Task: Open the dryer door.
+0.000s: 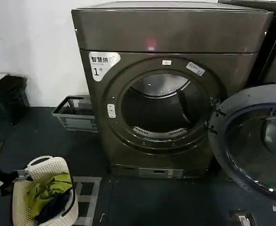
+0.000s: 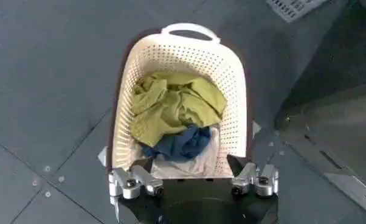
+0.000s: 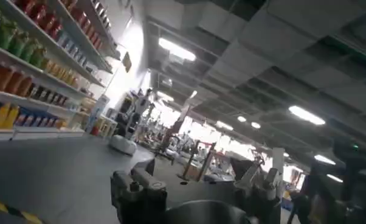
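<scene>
The dryer (image 1: pixel 166 37) stands in the middle of the head view. The dryer door (image 1: pixel 253 146) is swung wide open to the right, its dark grey inner side and glass porthole facing me, and the round drum opening (image 1: pixel 161 106) is uncovered. My left gripper (image 1: pixel 21 176) hangs low at the left, far from the door, above a white laundry basket (image 2: pixel 234 103). In the left wrist view the left gripper (image 2: pixel 192 168) is open with nothing between its fingers. My right gripper (image 3: pixel 195 176) is open too, pointing out into the room and holding nothing.
The white basket (image 1: pixel 20 202) holds green and blue clothes (image 2: pixel 171 112) on the dark floor at the front left. A grey crate (image 1: pixel 76 113) lies left of the dryer, black items (image 1: pixel 6 96) sit farther left, and another machine (image 1: pixel 274 47) stands behind the open door.
</scene>
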Tool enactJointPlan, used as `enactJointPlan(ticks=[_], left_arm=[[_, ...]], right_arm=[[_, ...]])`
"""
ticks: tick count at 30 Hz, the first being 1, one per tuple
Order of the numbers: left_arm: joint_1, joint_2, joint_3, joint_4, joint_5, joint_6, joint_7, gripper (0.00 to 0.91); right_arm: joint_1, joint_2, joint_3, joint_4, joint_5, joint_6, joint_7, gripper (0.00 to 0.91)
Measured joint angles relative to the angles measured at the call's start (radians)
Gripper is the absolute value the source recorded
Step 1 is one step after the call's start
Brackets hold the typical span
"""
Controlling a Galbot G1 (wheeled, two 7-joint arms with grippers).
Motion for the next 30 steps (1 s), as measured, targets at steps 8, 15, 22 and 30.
enactJointPlan(ticks=[8, 15, 22, 30], left_arm=[[-0.001, -0.002, 0.008, 0.022, -0.004, 0.0, -0.006, 0.907], [-0.009, -0.003, 0.03, 0.043, -0.004, 0.0, -0.006, 0.907], [-0.013, -0.004, 0.047, 0.038, 0.004, 0.0, -0.005, 0.907], [-0.016, -0.006, 0.065, 0.042, 0.033, 0.0, 0.002, 0.907]], right_arm=[[0.0, -0.003, 0.002, -0.011, 0.0, 0.013, 0.001, 0.907], [0.0, -0.003, 0.001, -0.02, -0.002, 0.02, 0.001, 0.907], [-0.003, -0.006, 0.015, -0.035, -0.005, 0.011, -0.001, 0.907], [-0.004, -0.004, 0.012, -0.067, -0.008, 0.018, 0.003, 0.907]])
